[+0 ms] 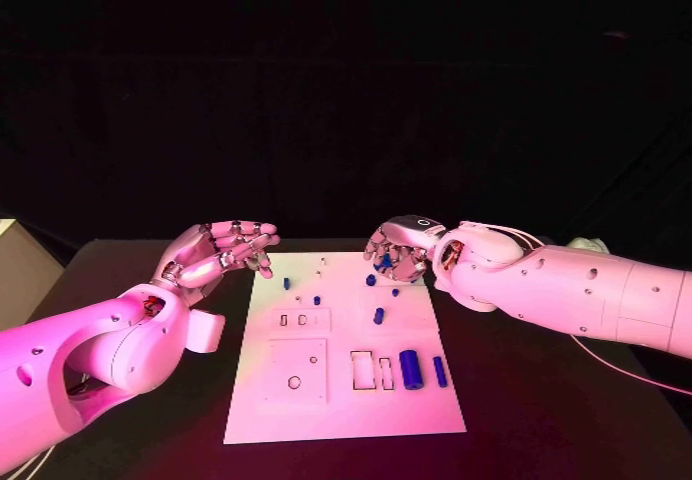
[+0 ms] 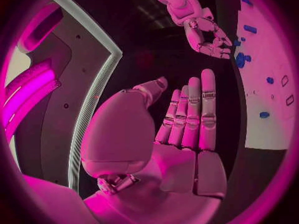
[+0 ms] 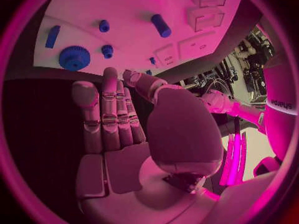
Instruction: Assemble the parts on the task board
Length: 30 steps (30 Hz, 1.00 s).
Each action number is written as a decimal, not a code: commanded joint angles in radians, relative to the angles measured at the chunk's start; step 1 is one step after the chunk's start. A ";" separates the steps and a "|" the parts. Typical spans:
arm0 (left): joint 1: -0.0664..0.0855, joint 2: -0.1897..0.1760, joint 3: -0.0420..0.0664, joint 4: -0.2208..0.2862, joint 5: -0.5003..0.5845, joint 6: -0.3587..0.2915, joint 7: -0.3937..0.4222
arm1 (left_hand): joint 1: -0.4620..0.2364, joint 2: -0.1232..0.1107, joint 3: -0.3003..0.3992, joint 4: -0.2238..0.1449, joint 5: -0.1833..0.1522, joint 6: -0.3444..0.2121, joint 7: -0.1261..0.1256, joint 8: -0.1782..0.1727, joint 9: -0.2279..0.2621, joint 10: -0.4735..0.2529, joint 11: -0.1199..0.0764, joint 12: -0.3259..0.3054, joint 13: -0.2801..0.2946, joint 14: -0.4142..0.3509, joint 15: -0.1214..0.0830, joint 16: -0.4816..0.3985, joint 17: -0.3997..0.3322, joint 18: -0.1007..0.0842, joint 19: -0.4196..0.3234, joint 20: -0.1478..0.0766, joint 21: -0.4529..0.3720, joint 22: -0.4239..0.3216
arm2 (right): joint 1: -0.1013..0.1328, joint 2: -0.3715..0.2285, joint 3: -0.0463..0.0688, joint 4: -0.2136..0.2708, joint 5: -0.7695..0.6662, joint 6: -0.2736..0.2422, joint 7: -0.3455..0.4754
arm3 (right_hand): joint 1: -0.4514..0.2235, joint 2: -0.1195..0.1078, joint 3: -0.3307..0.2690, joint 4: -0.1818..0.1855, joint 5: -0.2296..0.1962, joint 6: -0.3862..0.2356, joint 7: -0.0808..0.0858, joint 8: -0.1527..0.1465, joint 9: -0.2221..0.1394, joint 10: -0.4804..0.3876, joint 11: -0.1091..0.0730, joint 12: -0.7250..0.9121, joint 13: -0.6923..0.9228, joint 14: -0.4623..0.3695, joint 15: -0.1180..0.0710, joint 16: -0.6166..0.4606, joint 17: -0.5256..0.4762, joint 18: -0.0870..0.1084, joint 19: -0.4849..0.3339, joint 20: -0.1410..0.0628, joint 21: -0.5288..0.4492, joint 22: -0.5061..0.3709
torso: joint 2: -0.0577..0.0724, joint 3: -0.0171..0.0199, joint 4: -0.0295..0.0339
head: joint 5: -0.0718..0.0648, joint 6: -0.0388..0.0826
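Right robot hand (image 1: 400,250) hovers empty, fingers extended, above the far edge of the white plate task board (image 1: 346,420), near a blue gear-shaped part (image 3: 74,58); left robot hand (image 1: 219,254), also empty, waits beside the board. Risk: a misaligned descent could scatter the small blue parts across the black bench (image 1: 577,400).

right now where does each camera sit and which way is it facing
Head view: on the robot's head, looking down at the task board on the black table; both arms enter, left hand, right hand.
Left wrist view: behind the left hand, facing across the table past the board's edge; the right hand shows too.
Right wrist view: behind the right hand, facing the board.
All three share the board and its blue parts.
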 commanded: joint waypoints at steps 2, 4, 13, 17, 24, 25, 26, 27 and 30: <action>0.004 -0.006 0.001 0.010 -0.005 0.039 -0.016 | -0.011 -0.001 0.005 -0.001 -0.004 -0.017 0.004 -0.002 0.001 -0.009 0.010 -0.009 0.000 -0.012 0.002 0.007 0.002 0.003 -0.015 0.002 0.011 0.007 | 0.001 -0.005 0.001 0.004 -0.052 -0.067 -0.038 | 0.017 0.000 -0.041 0.000 0.003 -0.004 -0.004 -0.001 0.031 0.035 -0.004 0.015 0.016 -0.235 0.002 0.371 0.332 -0.040 0.110 0.012 0.223 0.325 | 0.012 -0.0034 0.0060 | -0.006 -0.003; 0.005 -0.007 0.001 0.011 -0.005 0.041 -0.020 | -0.013 -0.002 0.004 -0.002 -0.004 -0.022 0.006 -0.004 0.002 -0.013 0.012 -0.010 0.000 -0.016 0.004 0.008 0.003 0.003 -0.019 0.003 0.016 0.009 | 0.001 -0.006 0.001 0.007 -0.051 -0.072 -0.044 | 0.018 0.002 -0.035 0.004 0.005 -0.001 0.000 0.002 0.037 0.050 -0.007 0.016 0.024 -0.240 0.001 0.427 0.359 -0.050 0.138 0.011 0.270 0.388 | 0.014 -0.0039 0.0067 | -0.007 -0.001; 0.008 -0.009 0.001 0.009 -0.005 0.056 -0.038 | -0.016 -0.001 0.002 -0.005 -0.004 -0.033 0.013 -0.009 0.003 -0.025 0.018 -0.014 0.001 -0.033 0.010 0.007 0.001 0.003 -0.038 0.009 0.024 0.015 | -0.001 0.005 0.000 -0.004 -0.060 -0.058 -0.089 | 0.017 -0.003 -0.004 0.007 0.008 -0.011 0.019 0.001 0.062 0.071 0.000 0.010 0.065 -0.087 0.015 0.633 0.400 -0.125 0.313 0.023 0.512 0.769 | 0.026 -0.0069 0.0132 | -0.012 0.000; 0.008 -0.010 0.001 0.010 -0.005 0.062 -0.044 | -0.020 -0.001 0.000 -0.003 -0.005 -0.035 0.014 -0.009 0.003 -0.028 0.019 -0.014 0.001 -0.035 0.012 0.008 0.001 0.003 -0.041 0.011 0.026 0.016 | -0.003 0.011 -0.001 -0.016 -0.068 -0.036 -0.112 | -0.012 -0.008 -0.030 0.031 0.029 -0.010 0.009 0.002 0.074 0.062 -0.008 0.007 0.087 0.044 0.003 0.732 0.448 -0.142 0.350 0.011 0.554 0.845 | 0.031 -0.0081 0.0180 | -0.017 0.003; 0.008 -0.011 0.001 0.012 -0.005 0.071 -0.053 | -0.025 0.001 -0.002 -0.001 -0.005 -0.038 0.015 -0.010 0.004 -0.031 0.020 -0.014 0.001 -0.036 0.013 0.010 0.001 0.003 -0.045 0.012 0.028 0.017 | -0.005 0.020 -0.001 -0.028 -0.078 -0.013 -0.143 | -0.051 -0.013 -0.115 0.049 0.034 -0.003 0.006 0.010 0.090 -0.021 -0.004 0.036 0.131 0.065 0.006 0.771 0.461 -0.136 0.340 0.012 0.540 0.819 | 0.041 -0.0102 0.0226 | -0.019 0.004; 0.008 -0.011 0.001 0.012 -0.005 0.072 -0.055 | -0.026 0.002 -0.002 0.000 -0.005 -0.038 0.016 -0.011 0.004 -0.032 0.021 -0.014 0.001 -0.037 0.013 0.010 0.001 0.003 -0.046 0.013 0.028 0.018 | -0.005 0.020 -0.001 -0.028 -0.079 -0.009 -0.148 | -0.059 -0.010 -0.131 0.057 0.047 0.005 0.000 0.017 0.095 -0.025 -0.007 0.066 0.158 0.074 0.003 0.800 0.487 -0.140 0.346 0.011 0.548 0.834 | 0.042 -0.0110 0.0236 | -0.020 0.005; 0.008 -0.010 0.001 0.012 -0.005 0.072 -0.056 | -0.026 0.002 -0.002 0.000 -0.005 -0.038 0.016 -0.011 0.004 -0.032 0.021 -0.014 0.001 -0.037 0.013 0.010 0.001 0.003 -0.046 0.013 0.028 0.018 | -0.006 0.021 -0.001 -0.029 -0.081 -0.004 -0.151 | -0.063 -0.007 -0.144 0.062 0.056 0.012 -0.002 0.023 0.100 -0.029 -0.014 0.110 0.197 0.087 -0.002 0.832 0.517 -0.142 0.350 0.006 0.554 0.845 | 0.044 -0.0117 0.0240 | -0.020 0.006; 0.008 -0.010 0.001 0.012 -0.005 0.073 -0.057 | -0.026 0.002 -0.002 0.000 -0.005 -0.038 0.016 -0.011 0.004 -0.032 0.021 -0.014 0.001 -0.037 0.013 0.010 0.001 0.003 -0.046 0.013 0.028 0.018 | -0.006 0.021 -0.001 -0.029 -0.082 0.000 -0.153 | -0.064 -0.010 -0.157 0.064 0.060 0.011 -0.006 0.025 0.106 -0.050 -0.016 0.156 0.244 0.093 -0.004 0.855 0.536 -0.142 0.350 0.002 0.554 0.845 | 0.045 -0.0123 0.0242 | -0.020 0.006; 0.008 -0.011 0.001 0.012 -0.005 0.074 -0.059 | -0.027 0.003 -0.003 0.001 -0.005 -0.040 0.016 -0.011 0.004 -0.034 0.021 -0.014 0.001 -0.038 0.014 0.010 0.000 0.003 -0.047 0.014 0.029 0.018 | -0.006 0.022 -0.001 -0.026 -0.085 0.010 -0.159 | -0.074 -0.010 -0.182 0.084 0.060 0.004 -0.009 0.026 0.120 -0.096 -0.023 0.271 0.356 0.106 -0.009 0.883 0.550 -0.142 0.350 -0.001 0.554 0.845 | 0.050 -0.0150 0.0248 | -0.022 0.007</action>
